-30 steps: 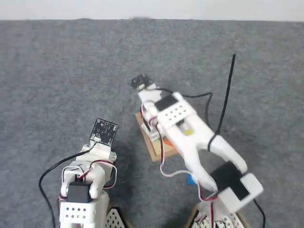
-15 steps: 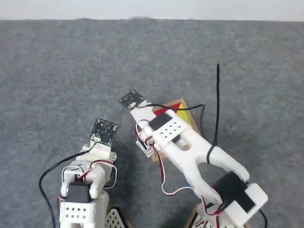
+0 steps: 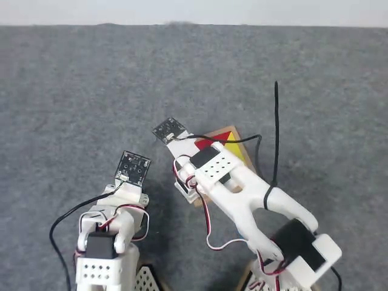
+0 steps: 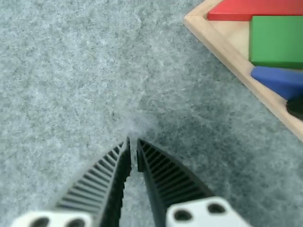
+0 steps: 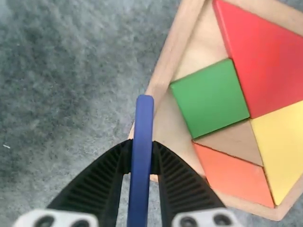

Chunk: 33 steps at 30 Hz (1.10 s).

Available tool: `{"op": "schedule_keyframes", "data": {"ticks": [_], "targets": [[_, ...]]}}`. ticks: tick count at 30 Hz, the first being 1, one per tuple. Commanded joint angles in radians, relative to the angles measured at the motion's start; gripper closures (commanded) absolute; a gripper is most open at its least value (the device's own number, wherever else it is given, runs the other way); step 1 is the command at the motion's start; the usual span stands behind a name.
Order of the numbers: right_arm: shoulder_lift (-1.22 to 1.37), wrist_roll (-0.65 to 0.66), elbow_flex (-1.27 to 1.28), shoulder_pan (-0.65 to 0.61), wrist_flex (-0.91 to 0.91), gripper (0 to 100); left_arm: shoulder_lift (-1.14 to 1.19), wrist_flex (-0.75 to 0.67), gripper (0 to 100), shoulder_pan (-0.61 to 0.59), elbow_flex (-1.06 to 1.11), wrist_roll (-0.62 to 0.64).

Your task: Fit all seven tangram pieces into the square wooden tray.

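Left gripper: my left gripper [image 4: 133, 144] hangs low over the grey mat [image 4: 71, 56], its two ribbed fingers [image 4: 163, 168] pressed together with nothing between them; from above, that arm sits toward 7 o'clock of the table

Tray from the left side: one corner of the tray [image 4: 222, 47] lies near that gripper but apart from it, with the red piece [image 4: 255, 7] and the green square [image 4: 277, 40] inside its rim and the blue piece [image 4: 279, 80] at the rim

Right gripper: my right gripper [image 5: 140, 150] is pinching the blue piece, which stands on edge between the two black fingers [image 5: 175, 175] and pokes out past the tips

Blue piece: held over the tray's wooden rim, just beside the green square; whether it touches the wood I cannot tell

Right arm: from above it stretches from 5 o'clock toward 11 o'clock and covers much of the tray

Tray: at about 2 o'clock from my left arm, turned corner-on on the mat

Pieces seated: the red piece touches the green square along one side; the yellow piece [image 5: 284, 146] meets the red one, and the orange piece [image 5: 232, 172] lies against the yellow; a brown triangular piece sits between green, yellow and orange

From above: yellow shows at about 4 o'clock of red
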Motion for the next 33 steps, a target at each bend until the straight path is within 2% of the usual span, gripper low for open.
{"op": "schedule_keyframes", "data": {"ticks": [1,11,17,26,33], "targets": [[-0.058,-0.003,-0.006,-0.004,-0.013,98.8,-0.017,0.003,98,-0.006,-0.01,-0.008],[-0.059,-0.003,-0.006,-0.004,-0.019,84.0,-0.017,0.003,98,-0.006,-0.01,-0.008],[-0.059,0.017,-0.006,0.016,-0.021,84.0,-0.017,0.003,98,-0.006,-0.01,-0.008],[-0.059,0.143,-0.006,0.15,-0.022,84.0,-0.017,0.003,98,-0.006,-0.01,-0.008],[-0.07,0.189,-0.023,0.16,-0.028,84.1,-0.017,0.003,98,-0.006,-0.01,-0.008]]}}
